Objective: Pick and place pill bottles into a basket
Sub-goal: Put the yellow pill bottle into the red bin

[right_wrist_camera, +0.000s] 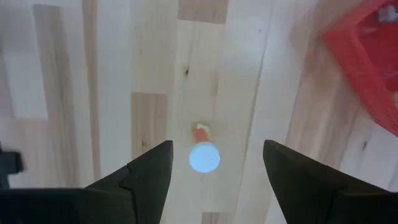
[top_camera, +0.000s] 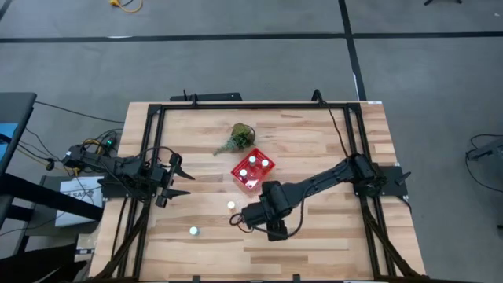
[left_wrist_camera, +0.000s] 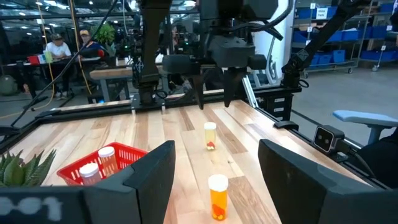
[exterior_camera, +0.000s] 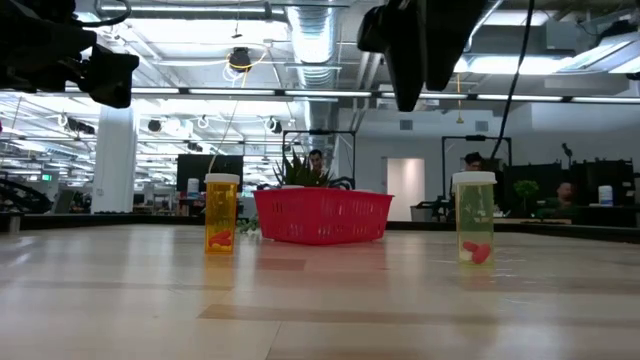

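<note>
The red basket (top_camera: 252,172) stands mid-table with several white-capped pill bottles (top_camera: 253,160) upright in it. Three more bottles stand upright on the table: a pale one with red pills (top_camera: 231,205), which also shows in the low view (exterior_camera: 474,218), an orange one (top_camera: 193,231) to its left, which also shows in the low view (exterior_camera: 221,213), and another nearer the front left. My right gripper (right_wrist_camera: 217,147) is open, points down, and hovers above the pale bottle's cap (right_wrist_camera: 204,157), fingers well clear on either side. My left gripper (top_camera: 181,182) is open and empty at the table's left.
A green leafy clump (top_camera: 238,138) lies just beyond the basket's far-left corner. A black frame (top_camera: 236,105) runs along the table's far and side edges. People sit at desks in the room beyond the table.
</note>
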Robot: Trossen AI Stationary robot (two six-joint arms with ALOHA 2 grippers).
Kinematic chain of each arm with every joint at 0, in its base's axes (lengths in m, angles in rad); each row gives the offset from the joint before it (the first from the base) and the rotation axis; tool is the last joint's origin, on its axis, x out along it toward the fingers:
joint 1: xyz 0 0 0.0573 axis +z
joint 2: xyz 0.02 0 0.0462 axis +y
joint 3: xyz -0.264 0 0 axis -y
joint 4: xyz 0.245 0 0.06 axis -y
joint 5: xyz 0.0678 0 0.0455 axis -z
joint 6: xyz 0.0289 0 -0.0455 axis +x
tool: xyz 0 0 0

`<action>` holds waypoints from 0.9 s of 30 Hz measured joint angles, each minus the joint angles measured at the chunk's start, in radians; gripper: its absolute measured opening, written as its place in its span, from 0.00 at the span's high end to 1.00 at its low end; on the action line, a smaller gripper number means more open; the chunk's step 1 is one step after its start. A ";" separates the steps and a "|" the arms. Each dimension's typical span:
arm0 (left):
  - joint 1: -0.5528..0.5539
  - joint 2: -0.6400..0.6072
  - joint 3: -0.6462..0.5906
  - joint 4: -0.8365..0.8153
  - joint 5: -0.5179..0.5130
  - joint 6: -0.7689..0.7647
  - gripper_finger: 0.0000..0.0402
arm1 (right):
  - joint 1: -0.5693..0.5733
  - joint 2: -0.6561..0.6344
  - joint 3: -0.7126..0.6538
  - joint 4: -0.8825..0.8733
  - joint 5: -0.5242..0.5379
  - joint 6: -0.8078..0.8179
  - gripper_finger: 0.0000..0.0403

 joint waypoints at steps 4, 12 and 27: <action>0.000 0.000 0.000 0.000 0.000 -0.009 0.45 | 0.017 0.000 -0.031 0.000 0.038 0.080 0.39; 0.000 0.000 0.000 0.000 0.000 -0.009 0.45 | 0.030 0.001 -0.183 0.014 0.038 0.191 0.39; 0.000 0.000 0.000 0.000 0.000 -0.012 0.45 | 0.056 0.001 -0.216 0.126 0.027 0.270 0.39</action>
